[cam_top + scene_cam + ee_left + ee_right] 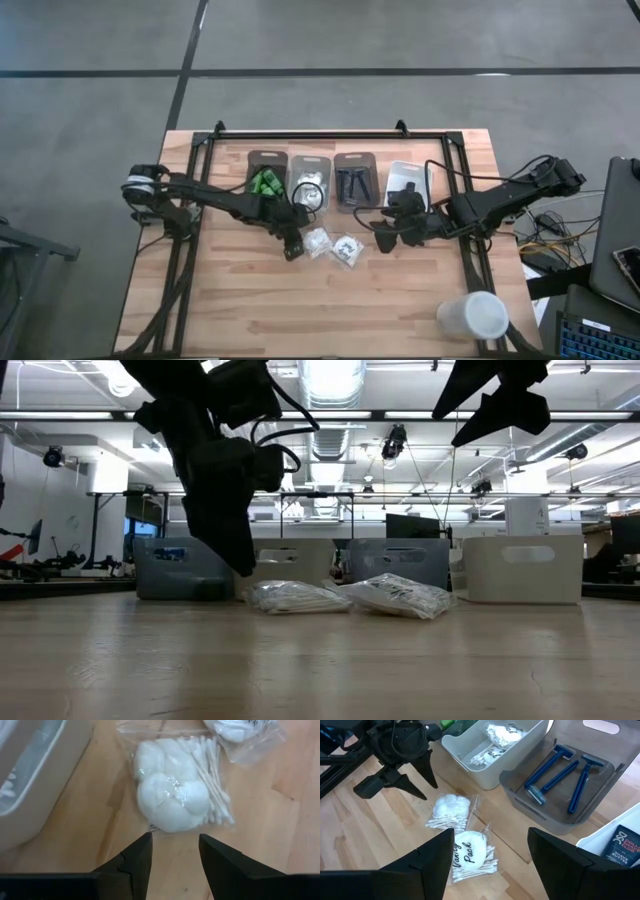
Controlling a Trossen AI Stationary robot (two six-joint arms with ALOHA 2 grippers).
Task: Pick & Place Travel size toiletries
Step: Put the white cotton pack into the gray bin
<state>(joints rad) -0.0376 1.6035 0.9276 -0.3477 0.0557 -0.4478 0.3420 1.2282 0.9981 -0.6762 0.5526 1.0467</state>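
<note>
A: Wooden bench (240, 300), four bins along the back. Where's the left gripper (175, 847)?

B: Just above the bench with its fingers spread, right beside a clear-wrapped packet (175, 795) of cotton balls and swabs, not touching it.

A: And the second packet (470, 852)?

B: Lying next to the first, labelled "Vanity Pack". The right gripper (490, 852) hangs off to the right of it, fingers wide apart, holding nothing.

A: Anything binned?

B: Blue razors (560, 772) in the grey bin (600, 815), more packets in the white bin (485, 775) beside it.
</note>
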